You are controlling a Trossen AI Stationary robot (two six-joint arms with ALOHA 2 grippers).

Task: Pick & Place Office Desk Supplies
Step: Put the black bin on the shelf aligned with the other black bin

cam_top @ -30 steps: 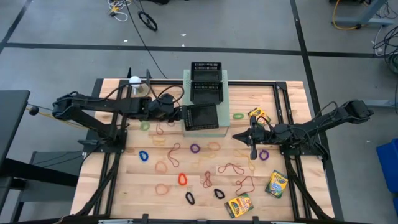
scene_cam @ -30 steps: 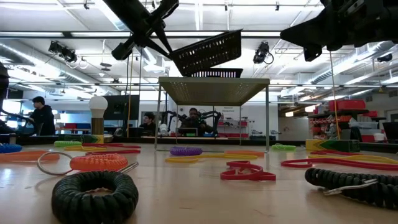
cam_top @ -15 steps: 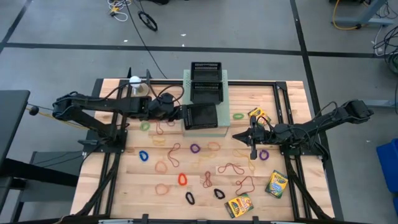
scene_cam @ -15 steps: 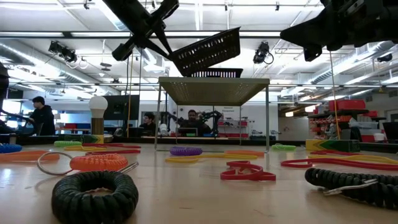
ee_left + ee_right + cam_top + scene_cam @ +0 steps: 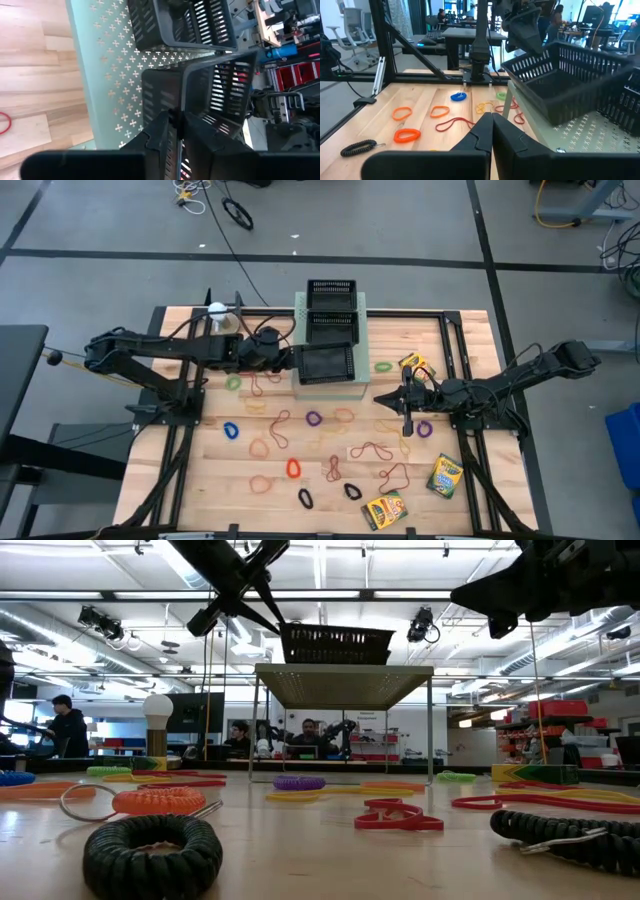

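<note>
Your left gripper (image 5: 288, 358) is clamped on the near rim of a small black mesh tray (image 5: 325, 364), held level just over the pale-green perforated box (image 5: 329, 389). Straight down is your placement. Right gripper (image 5: 405, 412), pinched shut, waits over the wooden table (image 5: 470, 350).

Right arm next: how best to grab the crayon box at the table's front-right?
Come straight down with the right gripper, fingers across the long edges of the crayon box: it lies flat on bare wood, slightly turned, nothing touching it. The left gripper holds a mesh tray.
</note>
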